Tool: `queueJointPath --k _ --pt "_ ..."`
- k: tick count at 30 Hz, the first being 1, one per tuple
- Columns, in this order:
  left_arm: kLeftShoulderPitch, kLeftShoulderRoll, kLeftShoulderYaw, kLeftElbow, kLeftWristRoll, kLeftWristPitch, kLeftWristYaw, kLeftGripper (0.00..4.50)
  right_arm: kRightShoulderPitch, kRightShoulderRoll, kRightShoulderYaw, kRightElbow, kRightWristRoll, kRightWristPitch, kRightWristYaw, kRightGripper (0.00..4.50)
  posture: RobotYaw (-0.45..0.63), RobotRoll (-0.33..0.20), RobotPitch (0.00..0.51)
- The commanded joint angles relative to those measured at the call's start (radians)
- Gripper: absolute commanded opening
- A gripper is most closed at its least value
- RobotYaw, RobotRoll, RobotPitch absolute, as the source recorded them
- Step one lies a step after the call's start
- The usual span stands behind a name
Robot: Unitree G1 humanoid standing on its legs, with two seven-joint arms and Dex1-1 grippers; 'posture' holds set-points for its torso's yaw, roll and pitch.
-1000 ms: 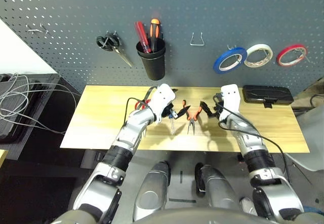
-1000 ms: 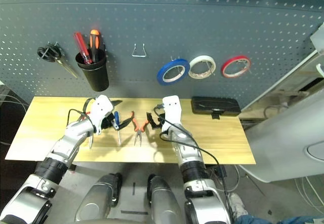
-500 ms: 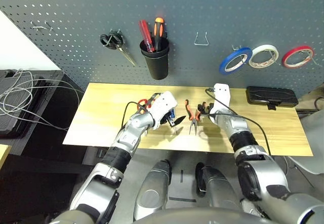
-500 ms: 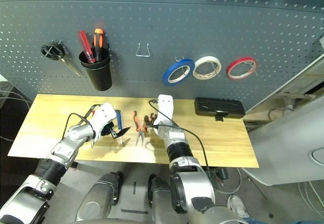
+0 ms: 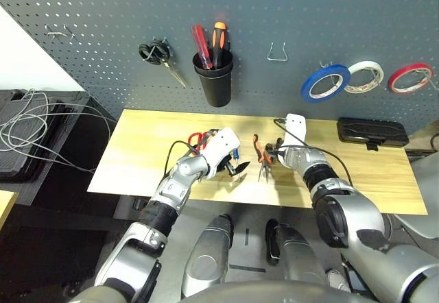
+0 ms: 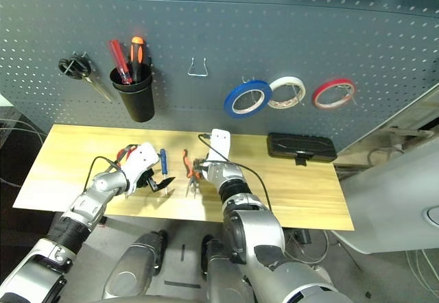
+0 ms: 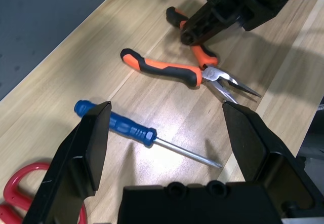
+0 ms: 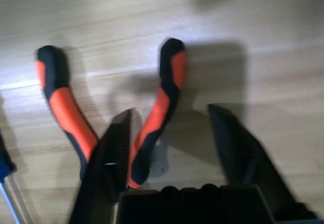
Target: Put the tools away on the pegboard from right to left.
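The right gripper [image 8: 169,148], part open and holding nothing, straddles one handle of the orange-and-black pliers [image 8: 152,127]; closing off-centre could spin them away

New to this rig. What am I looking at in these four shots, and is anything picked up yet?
It is a humanoid robot with two silver arms, each ending in a black two-finger gripper. The two wide shots come from a stereo camera on its head, looking down at a wooden table in front of a grey pegboard. The two close shots come from cameras on its wrists.

On the table lie pliers, a blue screwdriver and red scissors. The blue tape hangs on the pegboard.

The left gripper is open above the screwdriver. The right gripper straddles one pliers handle, not yet clamped. Nothing is lifted.
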State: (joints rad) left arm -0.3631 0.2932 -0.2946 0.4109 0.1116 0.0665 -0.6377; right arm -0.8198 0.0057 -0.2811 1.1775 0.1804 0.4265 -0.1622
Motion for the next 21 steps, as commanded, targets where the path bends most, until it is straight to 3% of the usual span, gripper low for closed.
queueJointPath --k 1,4,6,12,16,21 --pt "0.016 0.002 0.0 -0.004 0.001 0.007 -0.004 4.5 0.001 -0.009 -0.046 0.048 0.032 0.003 -0.041 1.75 0.22 0.0 0.209" --pt "0.014 0.001 0.003 -0.004 -0.001 0.003 -0.002 4.5 -0.002 -0.018 -0.045 0.056 0.029 -0.009 -0.036 0.7 0.22 0.0 0.203" --pt "0.01 0.0 0.005 0.001 -0.002 -0.006 0.001 4.5 -0.003 -0.026 -0.036 0.058 0.021 -0.017 -0.02 0.26 0.21 0.0 0.194" --pt "0.013 -0.009 0.045 -0.012 -0.027 -0.093 0.035 4.5 0.003 -0.038 0.068 0.0 -0.046 -0.028 0.144 0.26 0.2 0.0 0.179" --pt "0.02 -0.016 0.084 -0.031 -0.057 -0.183 0.064 4.5 0.051 -0.045 0.141 -0.147 -0.065 -0.023 0.275 0.26 0.2 0.0 0.176" --pt "0.063 -0.032 0.117 -0.113 -0.121 -0.287 0.054 4.5 0.202 -0.062 0.206 -0.632 -0.015 0.139 0.381 0.26 0.18 0.0 0.174"
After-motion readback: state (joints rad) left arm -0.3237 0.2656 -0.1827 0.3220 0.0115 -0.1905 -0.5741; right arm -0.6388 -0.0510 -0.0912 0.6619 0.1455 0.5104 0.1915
